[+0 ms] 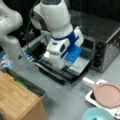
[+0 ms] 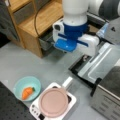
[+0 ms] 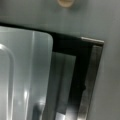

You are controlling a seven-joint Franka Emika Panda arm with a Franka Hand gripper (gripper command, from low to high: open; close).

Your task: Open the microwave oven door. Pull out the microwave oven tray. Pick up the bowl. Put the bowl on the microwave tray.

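Over the open oven door (image 1: 63, 75) hangs the gripper (image 1: 68, 65), close above the tray (image 1: 78, 65), which is pulled out over the door; whether the fingers are spread or pressed together I cannot tell, and nothing shows between them. In both front views the door lies flat, folded down in front of the oven (image 1: 105, 47), and the tray rests above it as a pale sheet (image 2: 100, 66). The oven stands at a front view's right, with three black knobs (image 1: 99, 53) in a column on its front. The wrist view shows a rounded corner of the tray (image 3: 27, 75) at its left, and beside it the dark glass and the metal edge of the door (image 3: 87, 82); the gripper itself does not show there. The bowl (image 2: 27, 88) stands on the grey table (image 2: 15, 62), well apart from the oven, with a small orange carrot (image 2: 27, 92) inside it. Just beside the bowl is a white hot plate (image 2: 71, 100) that carries a pink pan (image 2: 53, 102). A wooden shelf (image 2: 32, 22) stands behind the arm in a front view.
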